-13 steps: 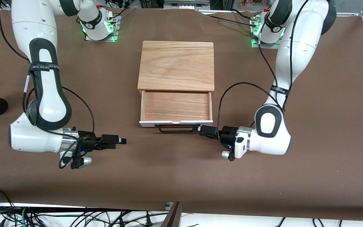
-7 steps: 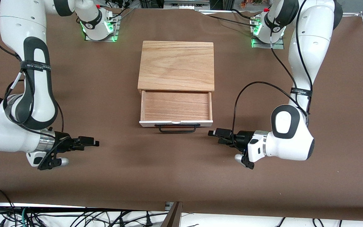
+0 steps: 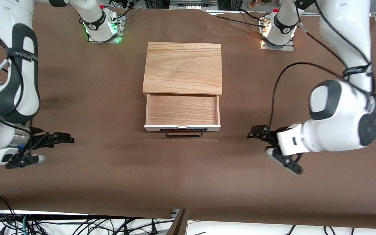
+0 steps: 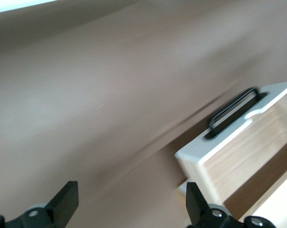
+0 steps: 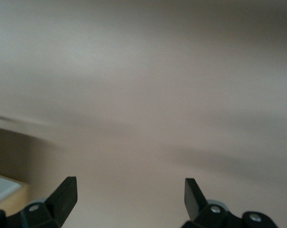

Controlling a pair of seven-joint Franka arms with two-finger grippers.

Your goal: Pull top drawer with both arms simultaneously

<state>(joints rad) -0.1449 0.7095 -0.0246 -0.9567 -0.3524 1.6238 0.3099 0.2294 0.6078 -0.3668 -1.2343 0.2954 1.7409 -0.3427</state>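
Brown covering is seen across the counter (image 3: 188,182) in the front view, with the wooden box (image 3: 182,67) set midway between the 2 arm bases. The top drawer (image 3: 182,111) is drawn out toward the front camera, its light wood tray exposed and its black bar handle (image 3: 183,133) untouched. The left end effector (image 3: 256,133) is held high over the counter toward the left arm's end, well apart from the handle; the right end effector (image 3: 64,139) is held likewise toward the right arm's end.

In the left wrist view, the left end effector (image 4: 129,199) is shown released, fingers spread with nothing between them, while the drawer's white front corner and handle lie ahead of it.

In the right wrist view, the right end effector (image 5: 129,194) is likewise spread and empty, with only bare counter ahead.

The pull appears complete. If more travel were wanted, the handle should be gripped near both ends and drawn evenly, so the tray is not skewed.
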